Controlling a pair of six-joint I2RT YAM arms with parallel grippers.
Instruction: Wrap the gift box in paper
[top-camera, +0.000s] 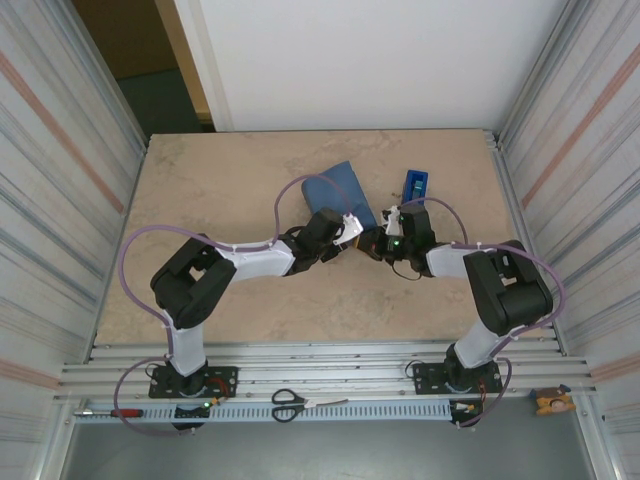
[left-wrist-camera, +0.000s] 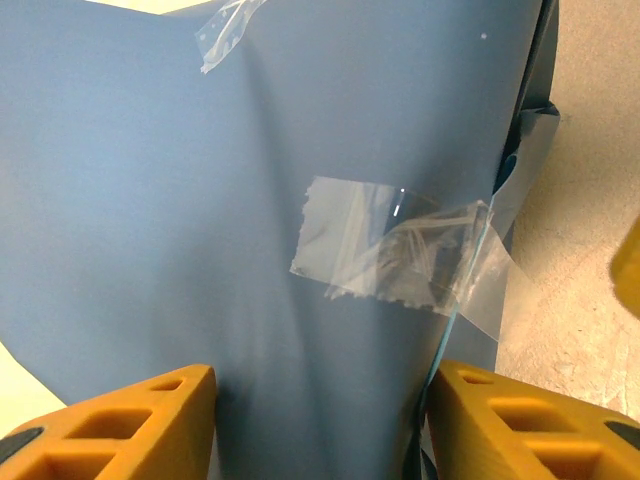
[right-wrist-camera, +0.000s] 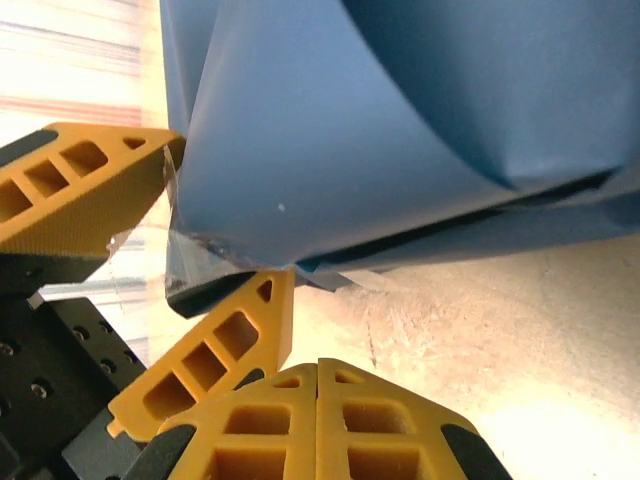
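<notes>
Status: slate-blue wrapping paper sheet (top-camera: 335, 185) is folded into a bundle mid-counter, on the far side of both claws and just left of the small blue tape dispenser (top-camera: 415, 185). Gift box is presumably inside the fold, going by the blocky shape. Left claw (left-wrist-camera: 325, 372) has its orange fingers half spread and clamped across the bundle's near end, paper pinched between them. Right wrist view agrees: one finger on top, one under the corner. Crumpled strip of clear tape (left-wrist-camera: 390, 255) sits on the paper face just ahead of that grip, bridging the seam at the right edge. Right claw (right-wrist-camera: 318, 365) is clenched on nothing, tips just beside the left claw's lower finger and just short of the bundle's bottom edge. Key geometry: the bundle lies ahead of and above the right claw's tips. Its lower edge runs off to that claw's right, layers gaping in a dark slit over the beige marbled counter (top-camera: 220, 200). From overhead the long axis looks diagonal, far-left to near-right, but the arms cover the near part. Left arm owns the hold. Right arm is free and nearest the open edge, so my read is that it does the next tuck.
</notes>
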